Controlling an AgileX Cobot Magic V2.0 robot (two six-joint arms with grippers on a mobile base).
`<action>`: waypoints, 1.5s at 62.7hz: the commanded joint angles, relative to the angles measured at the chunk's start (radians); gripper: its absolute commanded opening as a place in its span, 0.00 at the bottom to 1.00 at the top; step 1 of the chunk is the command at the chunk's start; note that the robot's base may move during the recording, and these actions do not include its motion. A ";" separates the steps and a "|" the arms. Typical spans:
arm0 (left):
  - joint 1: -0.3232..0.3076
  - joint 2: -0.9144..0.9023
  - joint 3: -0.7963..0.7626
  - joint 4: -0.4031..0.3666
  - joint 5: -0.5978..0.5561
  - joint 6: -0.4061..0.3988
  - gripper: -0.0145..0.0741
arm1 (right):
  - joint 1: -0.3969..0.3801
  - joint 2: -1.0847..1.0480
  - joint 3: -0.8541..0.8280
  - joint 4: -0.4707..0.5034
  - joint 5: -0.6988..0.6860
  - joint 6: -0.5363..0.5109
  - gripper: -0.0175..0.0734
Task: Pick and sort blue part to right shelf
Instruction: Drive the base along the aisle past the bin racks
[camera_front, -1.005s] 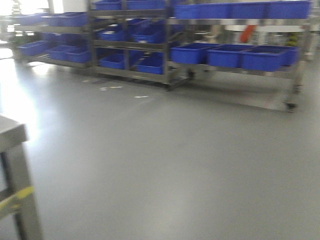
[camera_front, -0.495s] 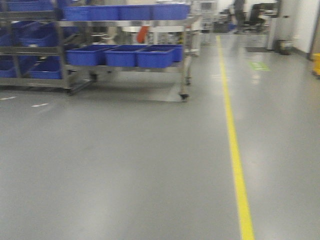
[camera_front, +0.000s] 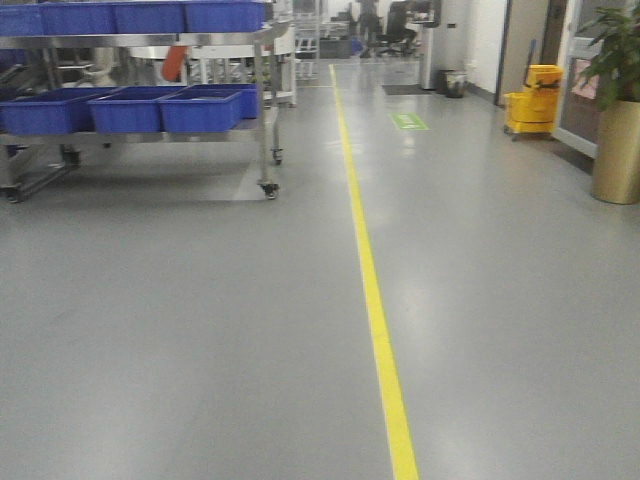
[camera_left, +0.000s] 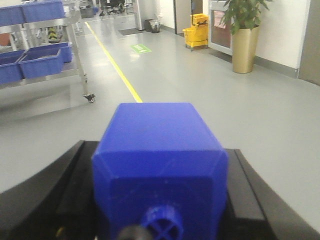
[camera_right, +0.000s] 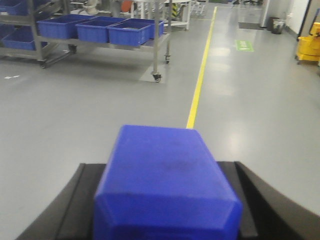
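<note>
In the left wrist view a deep-blue part (camera_left: 157, 130) with sloped shoulders and a stubby neck facing the camera fills the space between the black fingers. My left gripper (camera_left: 159, 167) is shut on it. The right wrist view shows another blue part (camera_right: 165, 165) clamped the same way in my right gripper (camera_right: 162, 172). A grey steel rack (camera_front: 262, 110) on castors carries blue bins (camera_front: 200, 108) at the far left of the front view. I cannot tell whether it is the right shelf. Neither gripper appears in the front view.
A yellow floor line (camera_front: 375, 300) runs from the near floor into the distance. A yellow mop bucket (camera_front: 532, 98) and a potted plant in a gold pot (camera_front: 618, 150) stand along the right wall. Office chairs (camera_front: 395, 25) sit far back.
The front view has swung right: the racks with blue bins slid to the left edge, and the yellow line, mop bucket and plant came into sight.
</note>
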 joint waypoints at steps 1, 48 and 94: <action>0.002 -0.011 -0.027 0.005 -0.092 -0.008 0.53 | -0.004 0.019 -0.028 -0.015 -0.094 -0.006 0.41; 0.002 -0.011 -0.027 0.005 -0.092 -0.008 0.53 | -0.004 0.019 -0.028 -0.015 -0.093 -0.006 0.41; 0.002 -0.011 -0.027 0.005 -0.093 -0.008 0.53 | -0.004 0.019 -0.028 -0.015 -0.091 -0.006 0.41</action>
